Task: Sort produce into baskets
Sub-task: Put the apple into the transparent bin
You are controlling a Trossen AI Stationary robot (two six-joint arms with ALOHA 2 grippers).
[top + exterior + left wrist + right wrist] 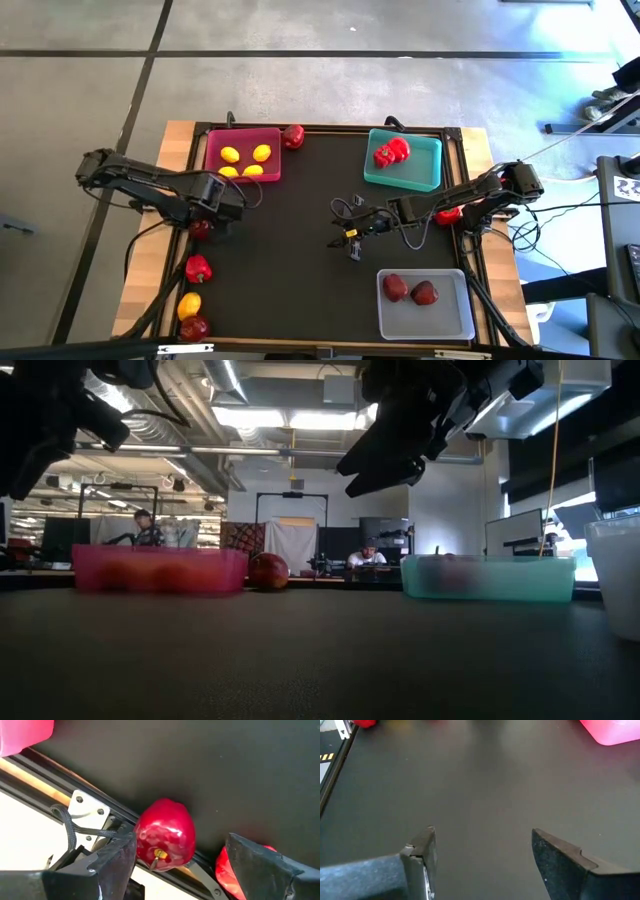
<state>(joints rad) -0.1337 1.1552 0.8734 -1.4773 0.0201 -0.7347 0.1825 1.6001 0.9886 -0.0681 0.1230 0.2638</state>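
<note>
My left gripper (206, 222) is open, pointing down over a dark red apple (165, 835) that lies at the black mat's left edge (200, 230). The apple stands between the fingers, close to one finger (117, 862). My right gripper (350, 236) is open and empty above the mat's middle (480, 795). The pink basket (212, 160) holds yellow lemons (246, 160). The teal basket (428, 165) holds red peppers (391, 152). The clear basket (445, 320) holds two dark apples (410, 291). My left gripper comes at the apple from above, with its fingers on either side of it. One finger stands right beside the apple's side (141, 842); I cannot tell whether it touches. The apple rests on the mat's edge by the metal rail.
Another apple (293, 136) lies beside the pink basket's right wall. A red pepper (198, 268), a lemon (188, 305) and an apple (194, 327) lie along the table's left edge. A red piece (448, 213) shows under the right arm.
</note>
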